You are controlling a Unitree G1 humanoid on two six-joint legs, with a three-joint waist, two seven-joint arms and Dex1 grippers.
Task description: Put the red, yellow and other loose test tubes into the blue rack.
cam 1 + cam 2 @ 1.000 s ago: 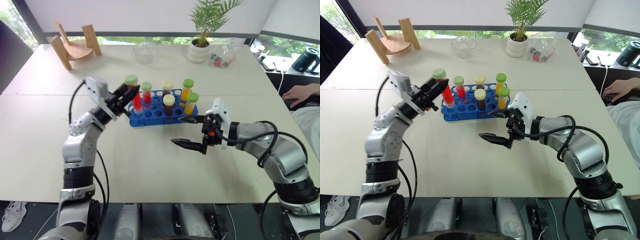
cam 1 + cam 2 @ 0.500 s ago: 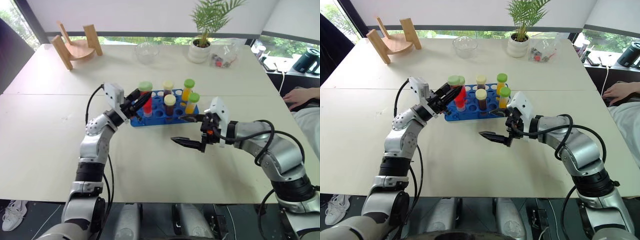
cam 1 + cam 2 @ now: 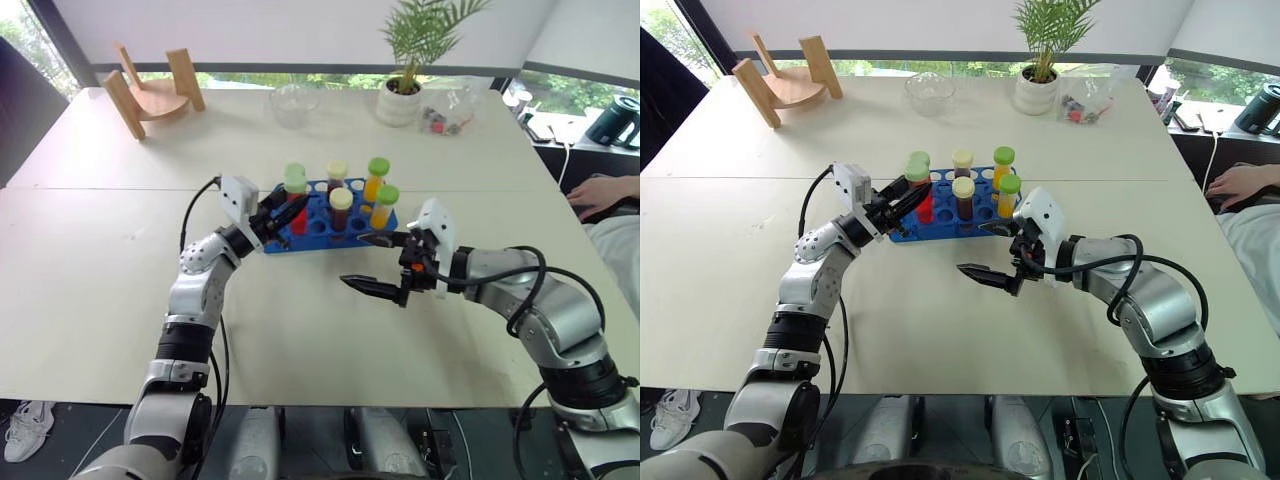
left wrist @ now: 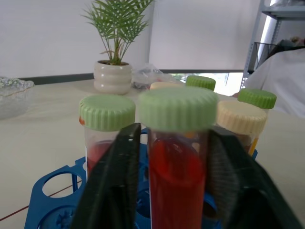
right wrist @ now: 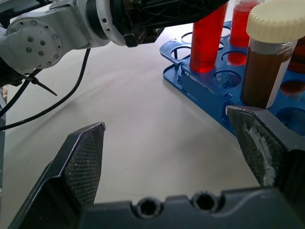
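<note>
Blue rack (image 3: 330, 217) sits mid-worktop (image 3: 90, 260), in front of the potted plant (image 3: 400, 90), which stands behind it toward the windows.

Head views: six capped tubes, five upright in the rack and one being lowered into it. Two green-capped red ones at its left end, two cream-capped dark ones in the middle, two green-capped orange-yellow ones at its right end. Left tool (image 3: 283, 212) reaches in at the rack's left end, fingers either side of the nearer red tube (image 3: 921, 200), which is still being lowered into the rack. Right tool (image 3: 371, 263) hovers just in front of the rack's right end, fingers spread wide, nothing between them. Glass bowl (image 3: 291, 103) and wooden stand (image 3: 150, 90) are behind the rack, well apart from it. A person's hand (image 3: 600, 190) rests beyond the worktop, off to the rack's right.

Left wrist view: red tube with green cap (image 4: 177, 157) between the two black fingers (image 4: 112, 186). Small gaps show on both sides, but the jaws still hold the raised tube. Second red tube (image 4: 106, 129) just beside it, blue rack holes below.

Right wrist view: fingers (image 5: 83, 157) splayed far apart over bare worktop. Rack's near edge (image 5: 200, 86) ahead, a cream-capped dark tube (image 5: 267, 57) standing in it, red tube further along with the left tool at it.
</note>
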